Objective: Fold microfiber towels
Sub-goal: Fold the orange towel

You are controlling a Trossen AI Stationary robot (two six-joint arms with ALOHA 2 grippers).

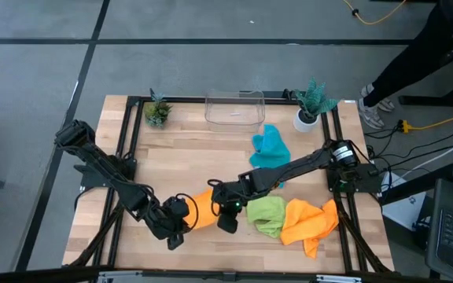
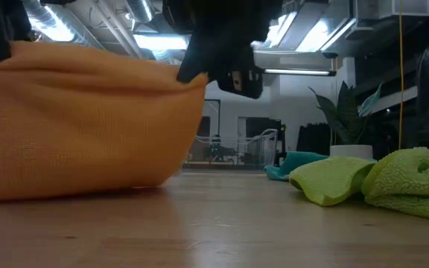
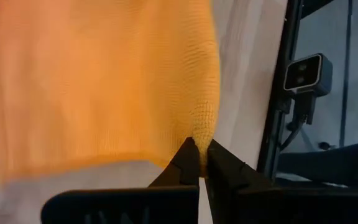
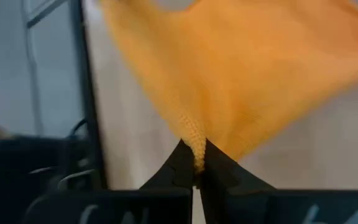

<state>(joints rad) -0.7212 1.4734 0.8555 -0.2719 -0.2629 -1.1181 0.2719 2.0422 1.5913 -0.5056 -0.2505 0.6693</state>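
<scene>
Left gripper (image 3: 201, 163): at the front of the table, left of centre; its fingers are pinched tight on one corner of an orange towel (image 1: 201, 211).
Right gripper (image 4: 195, 167): just to the right of the left one, near the front middle; clamped on another corner of the same orange towel.
Orange towel in the grip: stretched between the two grippers and hanging down, its lower edge touching the wooden table (image 1: 187, 161) in the low view.
Green towel (image 1: 266, 214): crumpled on the table just right of the right gripper.
Second orange towel (image 1: 309, 222): bunched up, touching the green one on its right, near the front right corner.
Blue towel (image 1: 270, 148): lying loose toward the back, right of centre, near the clear bin (image 1: 234, 110).
Potted plants: one (image 1: 157, 111) at the back left, one (image 1: 311, 101) at the back right.
</scene>
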